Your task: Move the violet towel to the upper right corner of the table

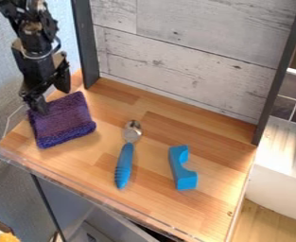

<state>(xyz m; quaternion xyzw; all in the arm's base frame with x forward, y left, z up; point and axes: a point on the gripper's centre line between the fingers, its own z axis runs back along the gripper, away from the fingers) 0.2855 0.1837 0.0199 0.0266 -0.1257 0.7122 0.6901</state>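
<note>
Blue and notched, a block (183, 180) sits toward four o'clock on the table (222, 203); over at ten o'clock, the claw (53, 100) hangs spread wide at the violet towel (63, 124).

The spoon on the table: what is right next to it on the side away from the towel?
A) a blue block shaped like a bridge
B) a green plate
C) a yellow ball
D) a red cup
A, because the blue block with a notch in its side lies on one side of the spoon, and the towel lies on the other.
</note>
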